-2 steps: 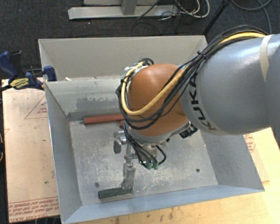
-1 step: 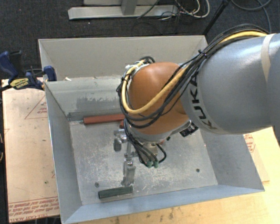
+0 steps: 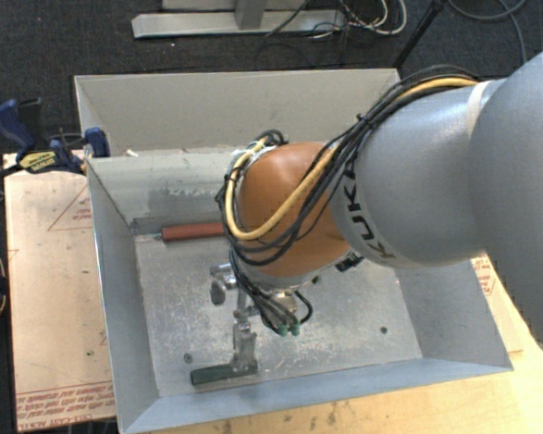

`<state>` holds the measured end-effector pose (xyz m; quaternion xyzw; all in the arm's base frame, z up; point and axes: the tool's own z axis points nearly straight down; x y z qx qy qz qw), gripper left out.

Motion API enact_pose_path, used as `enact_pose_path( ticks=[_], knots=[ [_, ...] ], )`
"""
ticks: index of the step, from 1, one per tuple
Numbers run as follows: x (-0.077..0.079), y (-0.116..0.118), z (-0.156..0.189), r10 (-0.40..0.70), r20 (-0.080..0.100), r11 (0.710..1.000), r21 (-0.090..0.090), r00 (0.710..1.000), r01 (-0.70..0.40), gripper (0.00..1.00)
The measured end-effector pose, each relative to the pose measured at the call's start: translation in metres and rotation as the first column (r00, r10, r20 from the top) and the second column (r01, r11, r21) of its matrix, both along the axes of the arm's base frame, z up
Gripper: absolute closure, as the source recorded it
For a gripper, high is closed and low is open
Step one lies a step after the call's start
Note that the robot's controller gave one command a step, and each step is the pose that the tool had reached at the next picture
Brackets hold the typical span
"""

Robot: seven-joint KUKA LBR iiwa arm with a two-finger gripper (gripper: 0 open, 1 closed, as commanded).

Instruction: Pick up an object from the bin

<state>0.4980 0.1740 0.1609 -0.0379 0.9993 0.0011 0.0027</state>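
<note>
Starting at the left of the grey metal bin [image 3: 119, 296], there are two loose things on the floor, and that's the full count. One reddish-brown rod [image 3: 194, 232] lies level at the upper left of the floor, tight along the back wall, with its right end running in under the robot. Below it, at the lower left near the front wall, lies one dark flat bar [image 3: 218, 376], also level and well apart from the rod. Moving right, a metal body joins the right end of that dark flat bar, which is the handle of one clamp-like tool. The end effector's tip can't be made out in this view, and whether it touches the tool or sits just above can't be told. Whether it is spread or pressed together can't be told either, and nothing can be seen pinched in it. Two tiny dark specks [image 3: 189, 358] sit on the floor, one left of the bar and one far right, too small to identify. Above the end effector bulges one rounded orange cover [image 3: 285, 210], looped by yellow and black cables [image 3: 254, 231]. Further right, the big grey arm [image 3: 454, 171] carries black letters, partly hidden by the cables, that read as part of KUKA.
</note>
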Motion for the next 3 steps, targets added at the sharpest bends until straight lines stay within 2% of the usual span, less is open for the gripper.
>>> enact_pose_path(
  ticks=[1, 2, 3],
  knots=[
    [-0.013, -0.005, -0.091, 0.125, -0.006, 0.992, -0.001, 0.992, -0.125, 1.0],
    [-0.013, -0.005, -0.091, 0.125, -0.006, 0.992, -0.001, 0.992, -0.125, 1.0],
    [0.004, 0.003, 0.052, 0.297, -0.001, 0.955, -0.001, 0.955, -0.297, 1.0]
  ],
)
